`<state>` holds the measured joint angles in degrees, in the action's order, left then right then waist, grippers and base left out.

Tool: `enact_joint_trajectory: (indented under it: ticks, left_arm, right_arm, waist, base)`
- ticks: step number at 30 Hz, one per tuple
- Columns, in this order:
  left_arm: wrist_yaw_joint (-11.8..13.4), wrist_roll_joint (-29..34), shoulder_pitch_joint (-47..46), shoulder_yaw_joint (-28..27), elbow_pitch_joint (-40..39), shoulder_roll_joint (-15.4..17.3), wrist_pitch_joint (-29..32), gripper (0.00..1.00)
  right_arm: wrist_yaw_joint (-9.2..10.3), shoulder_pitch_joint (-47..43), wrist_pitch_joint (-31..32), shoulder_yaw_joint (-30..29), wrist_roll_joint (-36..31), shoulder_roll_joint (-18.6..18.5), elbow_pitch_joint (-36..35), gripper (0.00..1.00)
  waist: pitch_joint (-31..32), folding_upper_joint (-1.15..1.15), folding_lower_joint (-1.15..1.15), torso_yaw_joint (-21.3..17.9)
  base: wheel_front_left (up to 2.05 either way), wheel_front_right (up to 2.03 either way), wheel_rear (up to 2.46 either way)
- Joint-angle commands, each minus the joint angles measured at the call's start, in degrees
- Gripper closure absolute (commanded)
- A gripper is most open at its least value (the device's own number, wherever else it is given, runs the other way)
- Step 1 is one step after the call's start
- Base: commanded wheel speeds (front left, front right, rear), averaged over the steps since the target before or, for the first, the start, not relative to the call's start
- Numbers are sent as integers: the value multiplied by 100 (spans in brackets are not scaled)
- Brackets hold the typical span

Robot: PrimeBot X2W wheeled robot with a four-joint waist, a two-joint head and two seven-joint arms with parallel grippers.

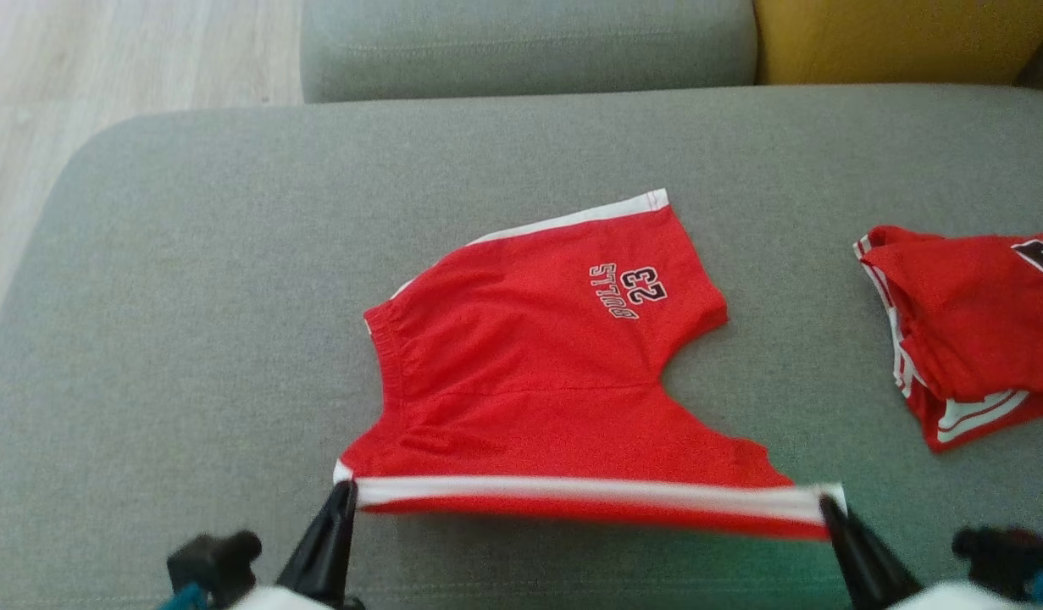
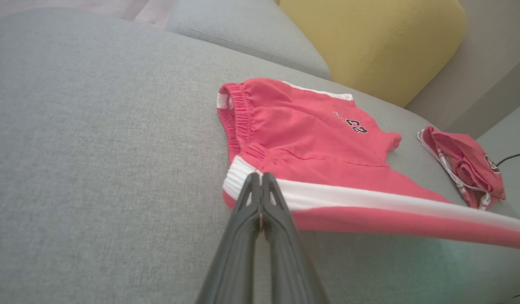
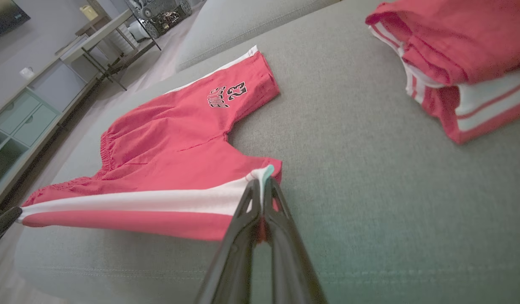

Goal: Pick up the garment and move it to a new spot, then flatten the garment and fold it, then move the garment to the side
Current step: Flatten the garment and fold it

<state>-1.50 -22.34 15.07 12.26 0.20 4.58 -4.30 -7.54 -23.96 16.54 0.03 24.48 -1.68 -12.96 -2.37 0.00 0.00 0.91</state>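
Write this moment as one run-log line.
left tool: shut on shorts, waistband corner | right tool: shut on hem corner | near striped edge: raised off sofa | second red garment: at right

grey cushion [image 1: 191, 296]: shorts [image 1: 529, 364], folded garment [image 1: 970, 322]

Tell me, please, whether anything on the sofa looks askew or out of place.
Nothing is damaged or spilled. The red shorts lie at a slant on the grey cushion, and their near striped edge is lifted, pulled taut between the left gripper and the right gripper, both shut on it.
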Motion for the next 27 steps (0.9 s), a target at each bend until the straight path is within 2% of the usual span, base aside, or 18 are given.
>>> enact_joint_trajectory:
  ticks: [1, 5, 9, 13, 19, 27]
  left_arm:
    - [50, -20, -434, -328, -198, 148, 9, 100]
    - [-70, -77, -959, -288, -90, 239, 264, 100]
    - [-158, -183, -1639, -301, 168, 272, 466, 100]
    - [-255, -274, -2378, -249, 563, 262, 633, 100]
    - [-383, -373, -3498, -116, 1334, 156, 614, 100]
    - [-503, -546, -4777, 28, 2605, 32, 374, 100]
  right_arm:
    - [5, 507, 8, -83, -125, -122, -195, 100]
    - [5, 1385, 111, -63, -321, -134, 1, 100]
    - [5, 2453, 193, 20, -340, -367, 566, 100]
    - [5, 3561, 129, 163, -378, -597, 1385, 100]
    - [5, 5043, -164, 389, -301, -692, 2822, 100]
    - [5, 6484, -744, 784, -175, -755, 4484, 100]
  waist:
    - [-70, 0, 0, 4]
    - [-273, 0, 0, 48]
    - [-546, 0, 0, 132]
    - [-883, 0, 0, 268]
    - [-1334, 0, 0, 502]
    - [-1799, 0, 0, 644]
  base:
    - [0, 0, 0]
    - [0, 0, 0]
    - [0, 0, 0]
    - [0, 0, 0]
    - [0, 0, 0]
    - [0, 0, 0]
